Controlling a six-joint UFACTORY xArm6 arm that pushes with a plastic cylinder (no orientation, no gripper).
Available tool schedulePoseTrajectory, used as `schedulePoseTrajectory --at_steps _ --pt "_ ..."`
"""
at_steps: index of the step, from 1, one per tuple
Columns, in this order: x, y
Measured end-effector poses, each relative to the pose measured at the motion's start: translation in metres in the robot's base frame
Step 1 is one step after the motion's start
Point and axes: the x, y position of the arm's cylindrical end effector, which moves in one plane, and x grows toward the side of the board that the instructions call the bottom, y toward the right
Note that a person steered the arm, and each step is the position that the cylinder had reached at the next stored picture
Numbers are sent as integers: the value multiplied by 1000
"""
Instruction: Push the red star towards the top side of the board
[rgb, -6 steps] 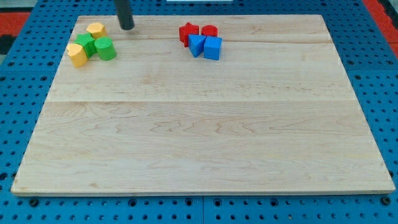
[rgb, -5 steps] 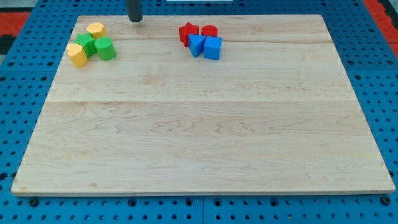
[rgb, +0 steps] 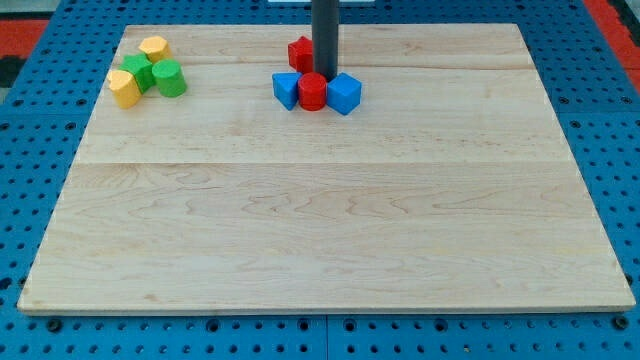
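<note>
The red star (rgb: 300, 52) lies near the board's top edge, a little left of centre, partly hidden by my dark rod. My tip (rgb: 324, 76) stands just right of and below the star, against the top of a red cylinder (rgb: 313, 91). A blue block (rgb: 286, 89) sits left of the cylinder and a blue cube (rgb: 344, 93) right of it, the three in a row below the star.
At the top left lies a cluster: a yellow block (rgb: 153, 47), a green block (rgb: 137, 70), a green cylinder (rgb: 169, 78) and a yellow block (rgb: 124, 89). The wooden board (rgb: 320, 230) lies on a blue pegboard.
My tip moved from the top left to the red and blue group. The red cylinder and both blue blocks shifted down and spread into a row; the red star stayed.
</note>
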Motion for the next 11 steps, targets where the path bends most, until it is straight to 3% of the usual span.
schedulePoseTrajectory --at_steps 5,8,11 --pt "-9 -18" --pt "-45 -26" --pt "-37 -19"
